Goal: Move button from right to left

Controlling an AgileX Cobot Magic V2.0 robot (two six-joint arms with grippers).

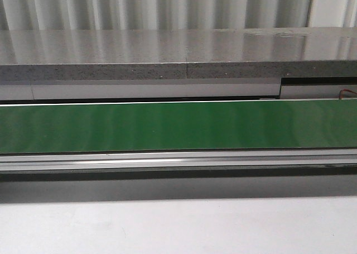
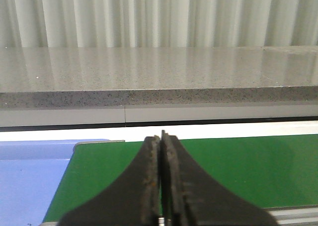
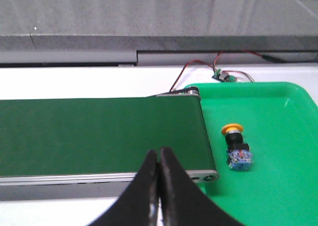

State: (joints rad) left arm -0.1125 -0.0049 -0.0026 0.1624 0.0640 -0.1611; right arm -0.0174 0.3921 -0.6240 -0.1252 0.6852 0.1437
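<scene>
**Button waits in the tray; both arms hold off with pincers closed**

The button point(image 3: 236, 146) lies on its side in the bright green tray point(image 3: 278, 186) just past the right end of the conveyor belt point(image 3: 99, 134), toward the right edge of the tabletop. Its yellow-orange cap points toward the far edge, its blue-and-clear body toward the near edge. It lies loose and well clear of the tray's walls, which probably suits a pick from above, though a round cap lying sideways may roll if nudged. Red and black wires point(image 3: 198, 69) run to a small circuit board point(image 3: 223, 77) behind the tray, apart from the button.

The right gripper point(image 3: 159, 159) hovers over the belt's near rail, near the belt's right end. Its fingers are pressed together with nothing between them. The button sits off to the side, not touching it. To pick, this arm would likely need to swing toward the tray, spread its fingers and descend.

The left gripper point(image 2: 162, 141) hangs above the belt's left end, beside a pale blue tray point(image 2: 35, 181) near the left edge of the tabletop. That tray looks like the destination. Its fingers are also closed on nothing.

The front view shows only the belt and the grey stone shelf point(image 1: 178, 50) behind; neither arm reaches into it. The transfer has not begun.
</scene>
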